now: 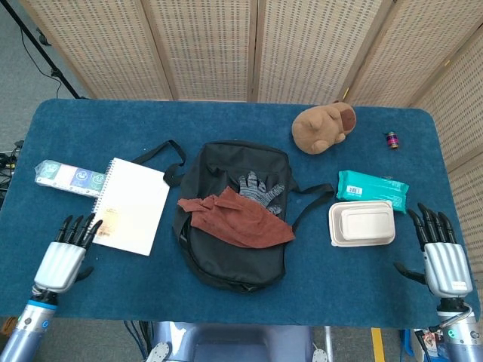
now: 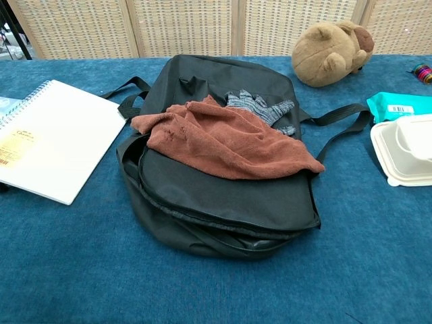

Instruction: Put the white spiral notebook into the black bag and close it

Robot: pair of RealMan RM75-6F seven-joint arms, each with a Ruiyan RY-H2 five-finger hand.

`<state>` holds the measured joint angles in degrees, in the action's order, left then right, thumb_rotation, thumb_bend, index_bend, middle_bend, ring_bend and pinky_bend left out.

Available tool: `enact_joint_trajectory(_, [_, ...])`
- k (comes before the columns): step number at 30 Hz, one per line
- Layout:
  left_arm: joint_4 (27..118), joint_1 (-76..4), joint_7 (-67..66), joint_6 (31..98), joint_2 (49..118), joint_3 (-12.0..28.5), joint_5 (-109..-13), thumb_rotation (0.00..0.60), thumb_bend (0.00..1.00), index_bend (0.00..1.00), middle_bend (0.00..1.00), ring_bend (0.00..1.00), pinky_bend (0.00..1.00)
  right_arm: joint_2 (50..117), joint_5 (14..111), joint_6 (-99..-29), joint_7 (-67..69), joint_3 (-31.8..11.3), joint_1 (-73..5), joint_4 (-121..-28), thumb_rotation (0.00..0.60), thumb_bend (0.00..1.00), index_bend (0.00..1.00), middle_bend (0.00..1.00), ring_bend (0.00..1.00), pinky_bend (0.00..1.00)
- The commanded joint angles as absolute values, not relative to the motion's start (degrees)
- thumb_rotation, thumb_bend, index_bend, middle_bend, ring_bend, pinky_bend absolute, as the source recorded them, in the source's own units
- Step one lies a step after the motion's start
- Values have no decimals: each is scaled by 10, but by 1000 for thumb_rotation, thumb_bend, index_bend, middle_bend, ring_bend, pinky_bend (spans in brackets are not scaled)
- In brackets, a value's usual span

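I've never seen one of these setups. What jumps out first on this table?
A black bag lies mid-table, partly unzipped, with a rust-red cloth and a grey glove draped on top. A white spiral notebook lies flat to its left, with the left hand open just at its near corner. A brown plush toy sits toward the far edge.

My left hand (image 1: pixel 64 253), at the lower left of the head view, has black fingers on a ribbed silver-grey back, and a blue-grey forearm with a small ring mark near the wrist. My right hand (image 1: pixel 439 253), at the lower right, looks the same: black fingers, silver ribbed back, a grey wrist carrying a green-lit ring.
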<state>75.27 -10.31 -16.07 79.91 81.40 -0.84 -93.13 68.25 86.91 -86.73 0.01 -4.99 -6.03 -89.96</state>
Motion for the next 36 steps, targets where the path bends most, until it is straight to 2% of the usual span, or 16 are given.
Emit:
enact_joint_trajectory(1, [712, -123, -184, 782, 852, -8, -944, 600, 0, 0, 0, 0, 0, 681, 867, -867, 5, -52, -60, -900, 600, 0, 0, 0, 0, 0])
enact_joint_trajectory(9, [649, -155, -178, 752, 904, 5, -937, 600, 0, 0, 0, 0, 0, 679, 861, -861, 11, -54, -61, -900, 600, 0, 0, 0, 0, 0])
enact_joint_trajectory(19, [624, -180, -198, 747, 936, 21, -929, 600, 37, 0, 0, 0, 0, 679, 856, -856, 14, -55, -62, -899, 600, 0, 0, 0, 0, 0])
enact_joint_trajectory(23, [620, -186, -205, 740, 943, 26, -921, 600, 91, 0, 0, 0, 0, 678, 856, -856, 15, -55, -62, -899, 600, 0, 0, 0, 0, 0])
enact_joint_trajectory(29, [611, -192, -210, 742, 951, 30, -916, 600, 256, 0, 0, 0, 8, 678, 856, -853, 15, -54, -63, -899, 600, 0, 0, 0, 0, 0])
enact_joint_trajectory(33, [600, -195, -208, 745, 959, 32, -912, 600, 344, 0, 0, 0, 78, 678, 858, -851, 15, -52, -63, -900, 600, 0, 0, 0, 0, 0])
enact_joint_trajectory(36, [590, -197, -203, 750, 965, 32, -912, 600, 357, 21, 38, 14, 142, 678, 859, -847, 14, -50, -64, -899, 600, 0, 0, 0, 0, 0])
